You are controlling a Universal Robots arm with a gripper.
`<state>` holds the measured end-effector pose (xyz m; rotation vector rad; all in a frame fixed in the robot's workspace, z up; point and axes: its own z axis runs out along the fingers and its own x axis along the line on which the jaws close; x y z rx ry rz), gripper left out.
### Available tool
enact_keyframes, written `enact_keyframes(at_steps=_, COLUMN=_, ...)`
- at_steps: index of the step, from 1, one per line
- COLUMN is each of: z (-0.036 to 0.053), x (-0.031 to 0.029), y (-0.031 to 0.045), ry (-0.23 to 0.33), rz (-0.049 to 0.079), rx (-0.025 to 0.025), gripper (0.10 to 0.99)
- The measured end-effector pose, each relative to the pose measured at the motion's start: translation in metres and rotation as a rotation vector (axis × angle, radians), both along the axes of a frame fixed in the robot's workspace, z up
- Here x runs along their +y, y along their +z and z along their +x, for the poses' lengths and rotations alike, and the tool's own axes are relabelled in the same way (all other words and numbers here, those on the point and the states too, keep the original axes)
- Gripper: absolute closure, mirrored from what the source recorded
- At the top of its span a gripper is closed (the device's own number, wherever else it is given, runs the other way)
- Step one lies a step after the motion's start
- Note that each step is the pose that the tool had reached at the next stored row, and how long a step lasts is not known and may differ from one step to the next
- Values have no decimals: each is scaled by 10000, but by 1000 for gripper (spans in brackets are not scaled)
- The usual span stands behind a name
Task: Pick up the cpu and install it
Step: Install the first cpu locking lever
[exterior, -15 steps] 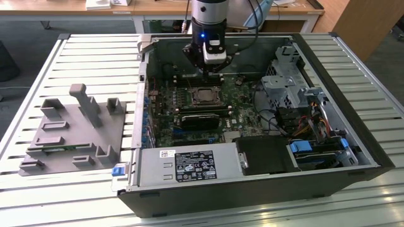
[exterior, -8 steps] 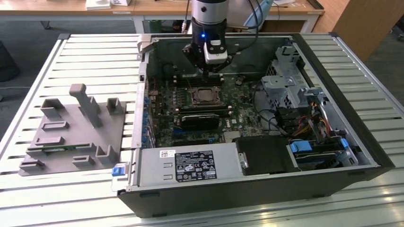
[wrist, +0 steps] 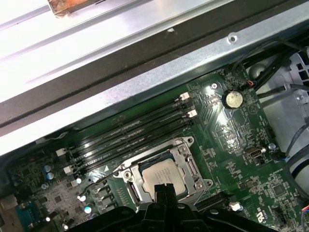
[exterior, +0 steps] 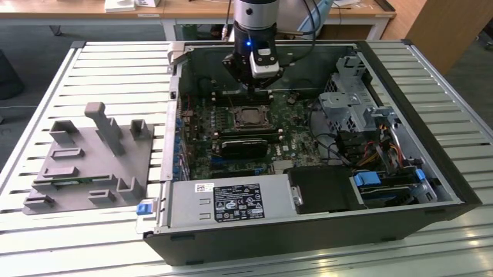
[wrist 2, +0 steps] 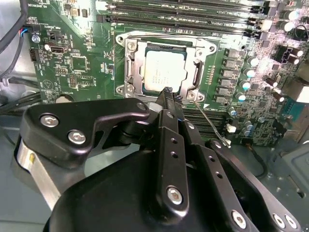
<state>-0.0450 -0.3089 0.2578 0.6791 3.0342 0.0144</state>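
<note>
The cpu (wrist 2: pixel 164 72), a small square chip with a silver-grey top, lies flat inside the black socket with its metal frame (wrist 2: pixel 129 65) on the green motherboard. It also shows in the first wrist view (wrist: pixel 164 174) and, small, in the exterior view (exterior: pixel 248 117). My gripper (wrist 2: pixel 168 93) hovers just above the edge of the cpu with its black fingers pressed together and nothing between them. In the exterior view the gripper (exterior: pixel 258 88) hangs inside the open computer case, above the memory slots and a little behind the socket.
Memory slots (wrist: pixel 130 133) run beside the socket, and a thin wire lever (wrist 2: pixel 208 123) sticks out from it. A grey fixture tray (exterior: pixel 85 161) lies on the slatted table at the exterior view's left. A drive cage and cables (exterior: pixel 362 115) fill the case's right side.
</note>
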Motion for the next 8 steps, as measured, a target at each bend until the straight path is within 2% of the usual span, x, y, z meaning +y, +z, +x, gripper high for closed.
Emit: enact_keyframes(at_steps=8, z=0, x=0, y=0, ry=295, rz=0, rx=0, gripper=980)
